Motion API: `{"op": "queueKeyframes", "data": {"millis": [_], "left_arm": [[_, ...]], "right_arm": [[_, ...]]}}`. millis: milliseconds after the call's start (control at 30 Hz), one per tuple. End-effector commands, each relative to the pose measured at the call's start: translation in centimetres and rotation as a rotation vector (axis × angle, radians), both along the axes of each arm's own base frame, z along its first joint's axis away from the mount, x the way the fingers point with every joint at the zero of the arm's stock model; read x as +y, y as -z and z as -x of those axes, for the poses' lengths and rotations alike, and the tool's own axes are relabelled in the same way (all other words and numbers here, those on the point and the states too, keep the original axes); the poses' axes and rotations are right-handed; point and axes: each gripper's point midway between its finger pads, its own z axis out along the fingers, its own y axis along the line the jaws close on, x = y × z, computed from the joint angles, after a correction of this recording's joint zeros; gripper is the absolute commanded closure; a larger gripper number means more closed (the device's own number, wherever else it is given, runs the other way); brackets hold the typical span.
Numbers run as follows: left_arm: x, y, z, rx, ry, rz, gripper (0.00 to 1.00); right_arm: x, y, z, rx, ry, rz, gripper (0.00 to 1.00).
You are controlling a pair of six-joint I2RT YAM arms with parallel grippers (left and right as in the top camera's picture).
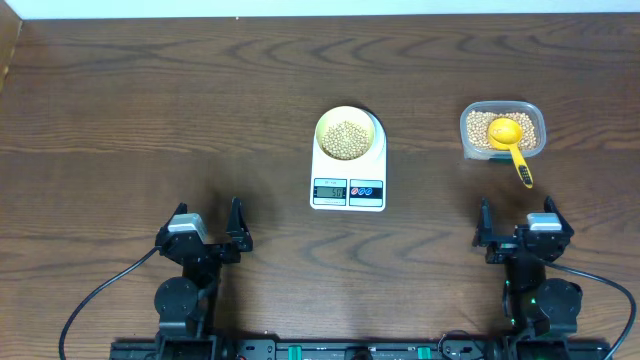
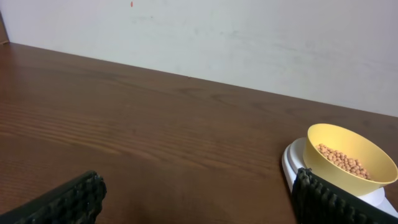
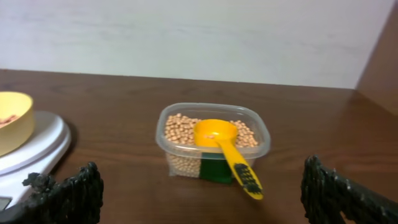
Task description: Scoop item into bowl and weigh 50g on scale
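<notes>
No text fully legible anywhere.

Scale [image 1: 348, 178]: the display [image 1: 330, 191] on the front edge shows dark digits, too small to read from overhead. Tiny print line above it, unreadable.

Two buttons [image 1: 366, 190] beside the display carry red and blue marks; symbols not resolvable.

Scoop [image 3: 233, 158]: dark markings on the handle end, right wrist view, blurred, no characters made out.

Container [image 3: 163, 135]: dark green label [image 3: 217, 169] on the front wall, no wording visible.

L gripper [image 1: 208, 228], R gripper [image 1: 517, 225]: jaws wide, empty.
</notes>
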Motion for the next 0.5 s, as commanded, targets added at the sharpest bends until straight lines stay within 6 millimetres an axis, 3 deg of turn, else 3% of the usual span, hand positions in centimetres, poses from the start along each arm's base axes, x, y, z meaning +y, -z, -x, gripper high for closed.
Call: {"op": "queueKeyframes", "data": {"millis": [0, 467], "left_arm": [[0.66, 1.60, 0.11, 0.050, -0.035, -0.007, 0.02], [0.66, 1.60, 0.11, 0.050, -0.035, -0.007, 0.02]], "right_arm": [[-1.19, -0.20, 0.14, -0.015, 0.077, -0.050, 0.01], [-1.42, -0.29, 0.16, -0.021, 0.092, -0.077, 0.01]]}}
